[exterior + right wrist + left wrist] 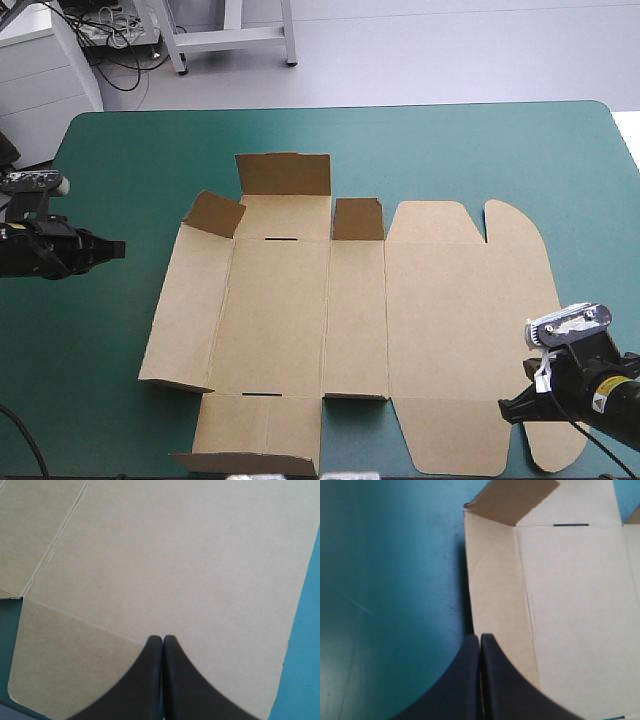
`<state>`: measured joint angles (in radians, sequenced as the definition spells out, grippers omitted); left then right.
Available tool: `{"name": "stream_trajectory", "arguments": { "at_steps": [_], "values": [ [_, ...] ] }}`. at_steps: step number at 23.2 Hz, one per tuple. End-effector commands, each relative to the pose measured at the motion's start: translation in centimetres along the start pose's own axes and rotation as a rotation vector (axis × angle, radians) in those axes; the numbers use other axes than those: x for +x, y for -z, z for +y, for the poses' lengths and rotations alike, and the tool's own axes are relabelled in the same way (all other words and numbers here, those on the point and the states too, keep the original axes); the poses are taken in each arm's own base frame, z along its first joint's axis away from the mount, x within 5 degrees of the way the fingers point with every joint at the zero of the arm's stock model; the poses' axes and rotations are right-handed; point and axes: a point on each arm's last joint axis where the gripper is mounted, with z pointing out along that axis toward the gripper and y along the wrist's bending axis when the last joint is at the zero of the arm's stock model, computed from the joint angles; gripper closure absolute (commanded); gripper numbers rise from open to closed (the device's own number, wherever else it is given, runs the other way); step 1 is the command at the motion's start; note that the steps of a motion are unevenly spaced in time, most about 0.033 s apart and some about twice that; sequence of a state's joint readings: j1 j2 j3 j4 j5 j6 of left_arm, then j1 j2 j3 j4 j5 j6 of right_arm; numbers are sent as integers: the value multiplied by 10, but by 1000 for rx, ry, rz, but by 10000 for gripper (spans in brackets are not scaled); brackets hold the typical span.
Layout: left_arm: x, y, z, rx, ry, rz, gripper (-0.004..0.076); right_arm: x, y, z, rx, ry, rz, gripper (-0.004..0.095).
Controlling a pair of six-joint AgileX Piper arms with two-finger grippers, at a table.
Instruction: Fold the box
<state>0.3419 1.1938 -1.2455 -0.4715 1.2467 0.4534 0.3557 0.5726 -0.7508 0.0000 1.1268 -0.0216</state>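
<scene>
The brown box (pixel 300 300) lies as a cut sheet, mostly flat, in the middle of the table. Its far flap (pixel 285 173) and two small corner flaps (pixel 215 213) stand up, and the left wall panel (pixel 180 310) tilts slightly. My left gripper (pixel 115 247) hovers left of the sheet, shut, its tip (pixel 480 638) short of the left wall panel's outer edge (pixel 492 590). My right gripper (pixel 508 408) is shut above the near right corner of the rounded lid panel (pixel 465 320). In the right wrist view the shut tip (pixel 163 638) points across plain board (pixel 175 555).
The teal-green cover (pixel 450 150) surrounds the sheet, widest along the far side and the left. The table's near edge lies close under the box's near flaps (pixel 245 462). The lid's right edge (pixel 295 610) borders a strip of cover.
</scene>
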Motion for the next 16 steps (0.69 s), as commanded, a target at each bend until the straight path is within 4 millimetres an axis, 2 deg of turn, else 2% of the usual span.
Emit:
{"name": "stream_trajectory", "arguments": {
  "at_steps": [1,5,7,10,13,16],
  "values": [
    [0,14,4,11,84,-20,725,-9,5,-1,6,6,-74,926],
    [0,13,8,8,108,-17,558,-9,5,-1,7,10,-74,926],
    [0,13,8,8,108,-17,402,-9,5,-1,7,10,-74,926],
    [1,12,9,9,112,-13,258,-9,5,-1,7,25,-74,926],
    [10,1,12,23,141,29,192,-9,5,-1,7,30,-74,926],
    [37,-31,14,116,166,134,193,-10,5,-1,8,32,-82,926]
  ]
}}
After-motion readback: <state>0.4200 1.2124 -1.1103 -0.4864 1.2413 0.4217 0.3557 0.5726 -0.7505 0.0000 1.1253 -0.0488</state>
